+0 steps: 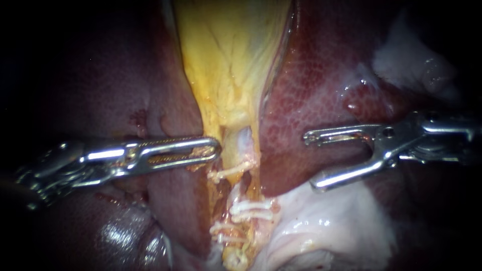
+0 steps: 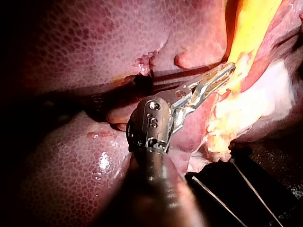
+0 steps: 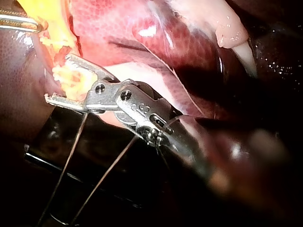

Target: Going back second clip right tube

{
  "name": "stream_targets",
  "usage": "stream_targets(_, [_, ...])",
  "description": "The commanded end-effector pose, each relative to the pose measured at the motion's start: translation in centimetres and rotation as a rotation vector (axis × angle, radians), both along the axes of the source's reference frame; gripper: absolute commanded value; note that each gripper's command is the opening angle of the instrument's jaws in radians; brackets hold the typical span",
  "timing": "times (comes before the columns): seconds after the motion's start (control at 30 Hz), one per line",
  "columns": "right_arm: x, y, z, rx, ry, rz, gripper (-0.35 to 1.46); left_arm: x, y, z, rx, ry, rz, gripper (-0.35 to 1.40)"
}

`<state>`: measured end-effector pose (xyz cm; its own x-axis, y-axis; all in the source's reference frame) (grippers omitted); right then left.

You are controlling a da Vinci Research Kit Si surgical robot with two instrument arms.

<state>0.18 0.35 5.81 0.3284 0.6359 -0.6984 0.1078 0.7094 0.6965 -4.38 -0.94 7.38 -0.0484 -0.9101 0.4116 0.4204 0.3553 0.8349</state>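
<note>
Right tool (image 1: 309,161) released, jaws wide, empty, well apart from the tube (image 1: 244,143). Soft, slippery, tearable, I'd say: grip lightly above the clips (image 1: 251,210).

The liver (image 1: 321,90) is showing deep maroon to brick red and is carrying a fine honeycomb mottling of paler pink cells all over. The gallbladder (image 1: 231,55) is glowing mustard yellow, with pale cream streaks fanning along it. The tube (image 1: 244,143) is looking pale pinkish white, and the clips (image 1: 251,208) are standing out as off-white bars. Glossy whitish-pink tissue (image 1: 341,226) is showing pale against the red. The left instrument (image 1: 216,148) and the right instrument (image 1: 310,161) are both gleaming silver steel. In the wrist views a black base (image 2: 227,189) is showing beneath the tissue.
</note>
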Motion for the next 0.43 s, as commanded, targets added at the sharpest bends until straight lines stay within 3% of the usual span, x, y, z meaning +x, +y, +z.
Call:
stream_targets(0.03, [0.01,0.00,-0.03,0.000,0.001,0.001,0.60,0.00,0.01,0.00,0.000,-0.001,0.000,-0.35])
stream_targets(0.43, [0.02,0.04,-0.10,-0.013,0.005,-0.001,0.60,0.01,0.01,-0.02,0.001,-0.001,0.001,-0.35])
